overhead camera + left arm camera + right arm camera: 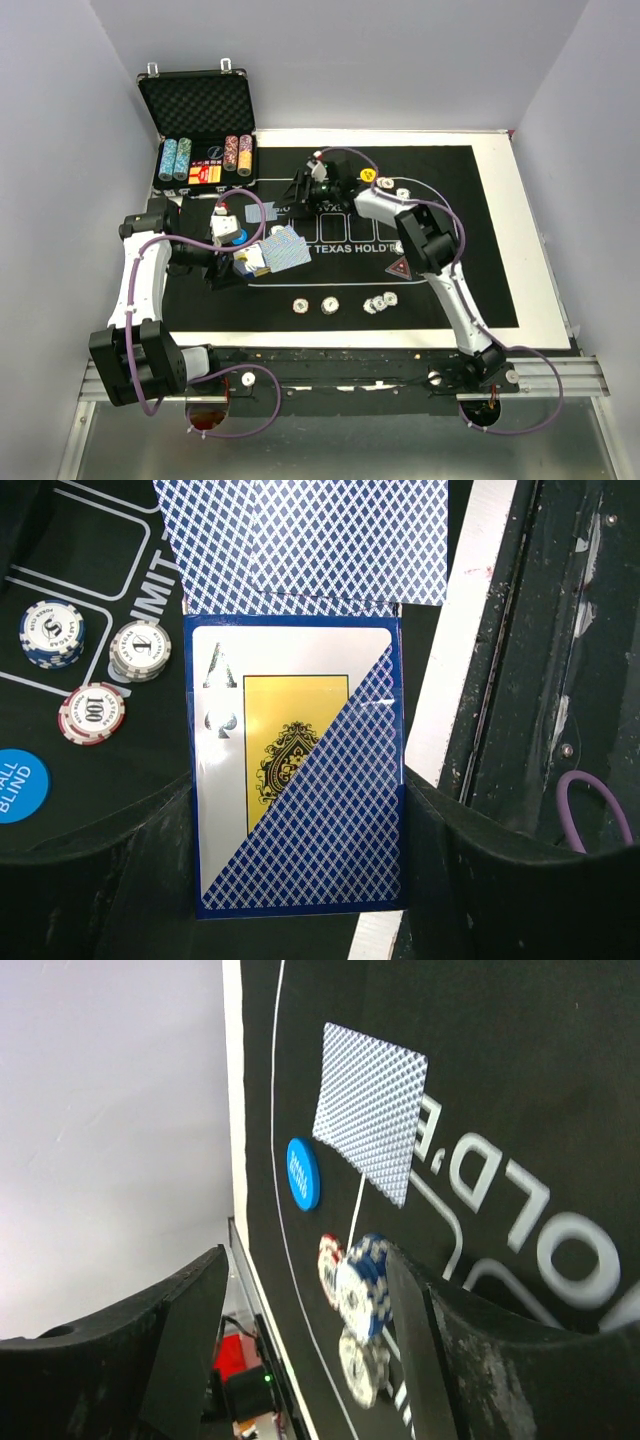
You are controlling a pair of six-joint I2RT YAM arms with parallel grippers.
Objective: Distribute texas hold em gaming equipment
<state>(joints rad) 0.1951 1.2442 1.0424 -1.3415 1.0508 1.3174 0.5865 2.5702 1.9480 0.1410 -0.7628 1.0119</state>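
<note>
— What surrounds the play area?
— Grey walls; the black mat [470,200] leaves a bare white table [535,250] margin on the right.
— And the claws?
— The left gripper [298,790] clamps the blue-backed playing cards [330,830], whose fanned tops are cut off. The right gripper [305,1260] gapes wide, with poker chips [360,1285] beside one finger; I cannot make out that stack from overhead.

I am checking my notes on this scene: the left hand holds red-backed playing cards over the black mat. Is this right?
Not quite. The cards held in the left hand are blue-backed, not red-backed; the left wrist view shows their blue diamond pattern clearly. The rest is correct: the hand holds them over the black mat.
</note>
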